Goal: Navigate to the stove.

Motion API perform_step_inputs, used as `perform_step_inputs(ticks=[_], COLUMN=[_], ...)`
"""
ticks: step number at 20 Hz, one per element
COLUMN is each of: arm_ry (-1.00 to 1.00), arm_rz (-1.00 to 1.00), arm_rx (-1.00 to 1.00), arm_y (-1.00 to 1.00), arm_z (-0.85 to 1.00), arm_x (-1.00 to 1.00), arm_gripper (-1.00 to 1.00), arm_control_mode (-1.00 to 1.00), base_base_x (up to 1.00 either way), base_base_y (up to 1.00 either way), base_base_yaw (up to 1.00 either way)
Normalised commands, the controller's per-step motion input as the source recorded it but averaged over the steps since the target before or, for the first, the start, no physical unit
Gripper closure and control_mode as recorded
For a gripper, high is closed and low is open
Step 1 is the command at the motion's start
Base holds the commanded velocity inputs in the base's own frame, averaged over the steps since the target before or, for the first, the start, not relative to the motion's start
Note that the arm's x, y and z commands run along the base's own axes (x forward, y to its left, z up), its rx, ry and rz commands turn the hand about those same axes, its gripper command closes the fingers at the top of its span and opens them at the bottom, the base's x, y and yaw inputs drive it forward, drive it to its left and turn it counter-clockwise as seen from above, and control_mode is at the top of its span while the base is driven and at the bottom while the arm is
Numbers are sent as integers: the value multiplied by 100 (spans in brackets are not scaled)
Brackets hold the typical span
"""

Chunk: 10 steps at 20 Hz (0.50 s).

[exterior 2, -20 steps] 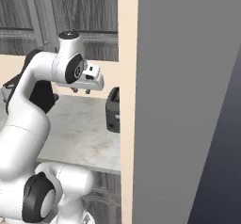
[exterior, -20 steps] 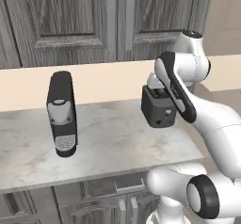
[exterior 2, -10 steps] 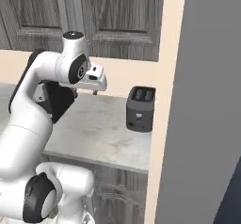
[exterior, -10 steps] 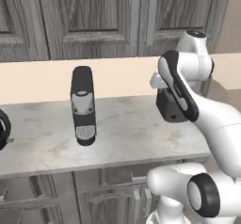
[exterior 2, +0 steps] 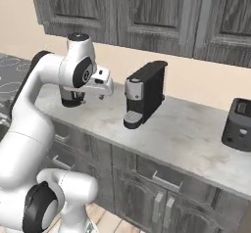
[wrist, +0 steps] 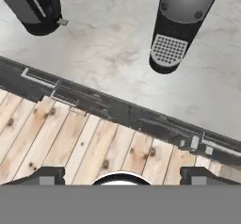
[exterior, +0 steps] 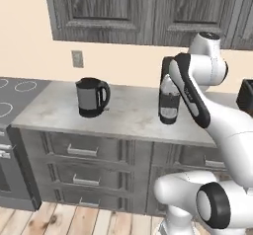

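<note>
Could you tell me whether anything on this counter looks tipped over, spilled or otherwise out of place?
Nothing stands out. The kettle, the coffee machine and the toaster all stand upright on the marble counter, with no spill around them, and the drawers below are closed.

A home kitchen is showing itself here. A marble counter (exterior: 123, 118) is running across the middle of the left base view, sitting on grey wood-grain drawer cabinets (exterior: 84, 167), with matching wall cupboards (exterior: 143, 7) hanging along the top. A dark kettle (exterior: 91, 97) and a coffee machine (exterior 2: 143, 94) are standing on the counter, a toaster (exterior 2: 238, 124) is sitting at the right edge, and the stove (exterior: 12, 98) with white ring burners is peeking in at the left edge above a plank floor (wrist: 61, 143).
</note>
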Motion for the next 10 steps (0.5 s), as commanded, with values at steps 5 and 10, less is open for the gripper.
perform_step_inputs(ticks=[5, 10], arm_ry=[0, 0], arm_rz=[0, 0], arm_rx=[0, 0], arm_y=[0, 0], arm_z=[0, 0], arm_x=[0, 0], arm_gripper=[-100, -100], arm_control_mode=[100, 100], base_base_x=[-32, 10], base_base_y=[68, 82], base_base_yaw=[51, 43])
